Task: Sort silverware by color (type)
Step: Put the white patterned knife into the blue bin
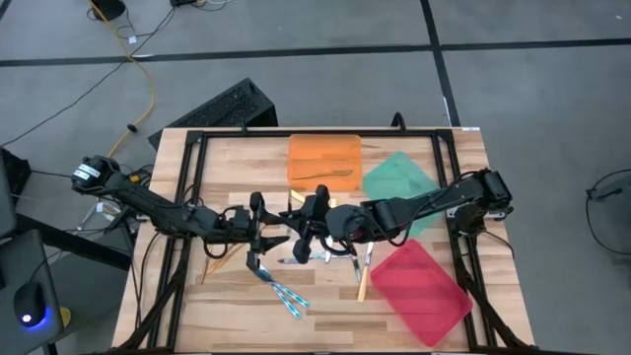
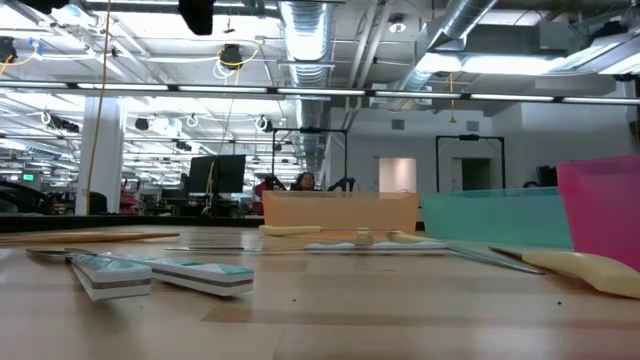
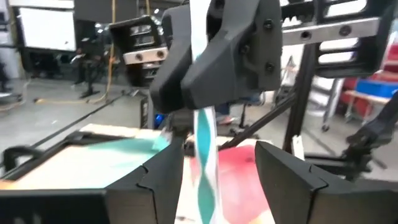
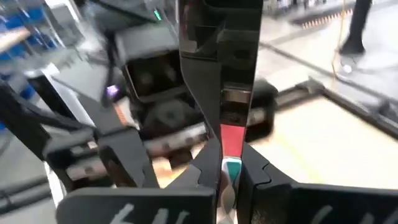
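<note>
Blue-handled utensil (image 3: 204,162) is up off the table mid-air between both grippers, long axis running from one to the other. Right gripper (image 4: 229,177) is clamped on one end; left gripper (image 3: 214,168) has its fingers apart around the other end, looks like a handover. Red tray (image 1: 426,293) lies nearer the right arm.

Utensil (image 3: 204,162) head hidden inside right gripper (image 3: 205,93)

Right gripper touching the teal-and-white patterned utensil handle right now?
Touching. Right wrist view: the right gripper has its fingers pinched shut on the slim teal-and-white patterned utensil handle.
</note>
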`<state>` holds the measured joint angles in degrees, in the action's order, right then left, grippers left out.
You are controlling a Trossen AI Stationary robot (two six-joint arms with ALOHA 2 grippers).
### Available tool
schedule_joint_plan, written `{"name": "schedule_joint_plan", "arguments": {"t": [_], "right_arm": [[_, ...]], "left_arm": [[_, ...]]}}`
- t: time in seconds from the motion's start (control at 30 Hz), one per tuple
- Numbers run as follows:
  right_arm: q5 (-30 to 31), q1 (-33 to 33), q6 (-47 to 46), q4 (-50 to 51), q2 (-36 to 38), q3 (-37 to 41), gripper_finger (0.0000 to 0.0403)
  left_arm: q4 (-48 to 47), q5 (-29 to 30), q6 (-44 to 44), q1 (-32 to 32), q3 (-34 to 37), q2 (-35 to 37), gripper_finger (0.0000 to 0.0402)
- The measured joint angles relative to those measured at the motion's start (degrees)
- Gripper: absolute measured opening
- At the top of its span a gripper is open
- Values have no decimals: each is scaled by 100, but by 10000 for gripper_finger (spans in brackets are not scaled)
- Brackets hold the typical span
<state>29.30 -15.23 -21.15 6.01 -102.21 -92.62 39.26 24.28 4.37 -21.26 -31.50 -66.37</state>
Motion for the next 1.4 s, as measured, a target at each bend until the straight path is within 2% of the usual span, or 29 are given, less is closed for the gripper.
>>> {"name": "schedule_joint_plan", "arguments": {"t": [0.27, 0.37, 0.53, 0.6, 0.73, 0.83, 0.97, 1.2, 1.3, 1.4], "right_arm": [[353, 52, -782, 2054, 558, -96, 30], [573, 75, -1137, 3246, 933, -96, 30], [1252, 139, -2676, 5984, 1455, -99, 30], [1305, 206, -3425, 7105, 1538, -87, 30], [1238, 383, -4348, 8318, 1576, 164, 30], [969, 626, -4435, 8302, 1622, 674, 30], [455, 1103, -4104, 7977, 1688, 1489, 30], [-151, 1778, -3056, 6733, 2029, 2304, 30], [-632, 2082, -2640, 6314, 2232, 2694, 30], [-714, 2273, -2465, 6169, 2359, 3095, 30]], "left_arm": [[-1022, 615, 537, 4, 4, 146, 183], [-1478, 753, 853, 4, 6, 321, 183], [-1827, 758, 997, 9, 6, 619, 183], [-1867, 760, 1025, 9, 6, 702, 183], [-1934, 786, 1029, 9, 6, 756, 183], [-1936, 806, 1037, 9, 6, 756, 183], [-1936, 788, 1179, 9, 6, 756, 183], [-1939, 533, 1190, 7, 6, 756, 183], [-1938, 504, 1188, 7, 6, 756, 183], [-1949, 498, 1186, 7, 6, 756, 183]]}}
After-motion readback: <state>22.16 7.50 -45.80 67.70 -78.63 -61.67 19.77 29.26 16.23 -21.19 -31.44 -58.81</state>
